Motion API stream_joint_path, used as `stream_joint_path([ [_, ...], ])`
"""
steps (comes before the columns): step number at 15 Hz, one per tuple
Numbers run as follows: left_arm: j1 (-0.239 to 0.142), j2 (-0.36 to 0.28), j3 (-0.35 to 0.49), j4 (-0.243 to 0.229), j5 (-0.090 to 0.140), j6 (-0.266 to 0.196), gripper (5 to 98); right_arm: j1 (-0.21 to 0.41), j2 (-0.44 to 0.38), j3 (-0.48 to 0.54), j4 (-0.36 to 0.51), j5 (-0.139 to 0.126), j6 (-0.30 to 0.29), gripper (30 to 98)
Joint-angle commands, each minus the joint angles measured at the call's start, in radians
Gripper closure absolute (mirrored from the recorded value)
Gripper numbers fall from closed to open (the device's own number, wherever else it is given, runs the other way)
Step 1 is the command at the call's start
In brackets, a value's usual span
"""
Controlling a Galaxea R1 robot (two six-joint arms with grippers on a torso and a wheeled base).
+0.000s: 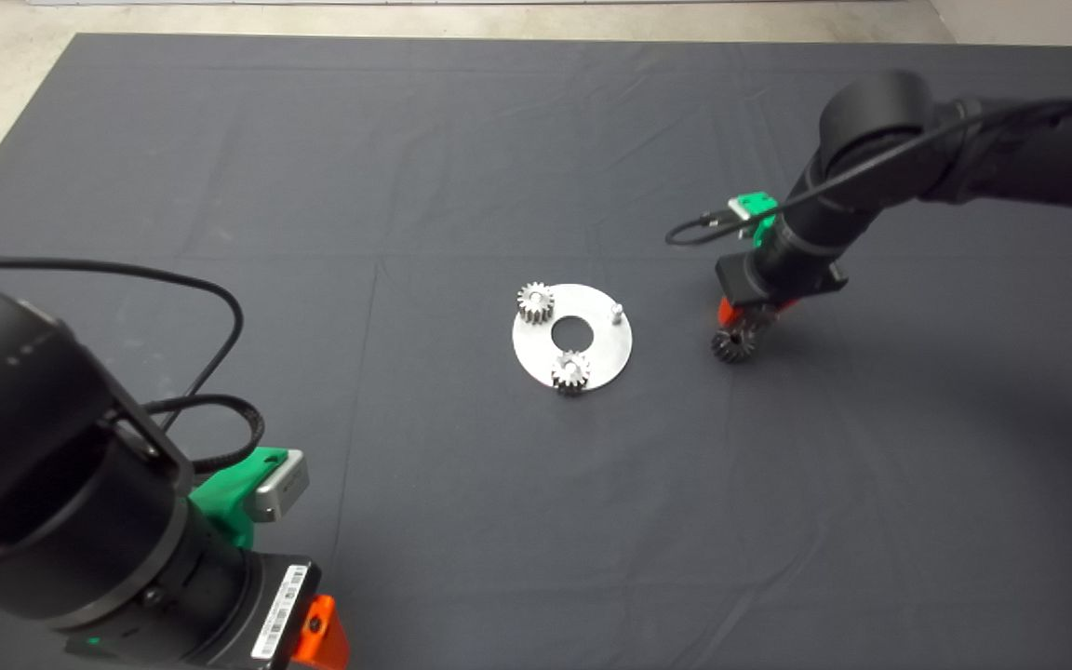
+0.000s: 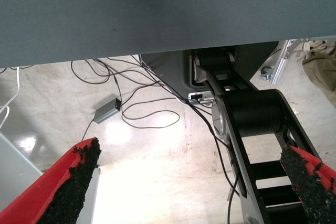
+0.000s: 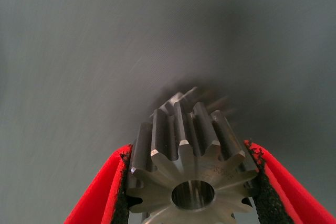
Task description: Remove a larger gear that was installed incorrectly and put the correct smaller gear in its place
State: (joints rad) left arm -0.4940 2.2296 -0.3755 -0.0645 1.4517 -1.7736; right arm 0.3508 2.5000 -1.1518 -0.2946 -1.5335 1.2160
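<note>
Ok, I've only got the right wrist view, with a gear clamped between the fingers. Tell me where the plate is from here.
Observer: The round plate lies flat at the middle of the mat. The right gripper and its gear are low over the mat beside it, on the side that arm comes in from, clear of its rim.
Operator: Give me the state of the pegs.
Observer: Two small pale gears sit on the plate. One peg stands bare, on the side nearest the right gripper. The left gripper is parked open at the mat's near left edge.
</note>
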Motion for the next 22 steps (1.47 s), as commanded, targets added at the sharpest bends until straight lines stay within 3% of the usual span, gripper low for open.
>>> stream_joint_path([
  [1, -0.012, -0.004, 0.002, 0.003, 0.007, 0.0, 15.3, -0.052, -0.017, 0.112, 0.026, -0.106, 0.054, 79.1],
  [4, -0.012, -0.003, 0.002, 0.003, 0.006, 0.0, 15.3, -0.049, 0.004, 0.1, 0.026, -0.106, 0.056, 79.1],
  [12, -0.012, -0.006, 0.003, 0.014, 0.004, 0.006, 15.3, -0.044, 0.212, -0.015, 0.026, -0.106, 0.075, 79.1],
  [22, -0.012, -0.004, 0.002, 0.015, 0.004, 0.017, 15.3, -0.038, 0.231, -0.015, 0.029, -0.109, 0.088, 77.2],
])
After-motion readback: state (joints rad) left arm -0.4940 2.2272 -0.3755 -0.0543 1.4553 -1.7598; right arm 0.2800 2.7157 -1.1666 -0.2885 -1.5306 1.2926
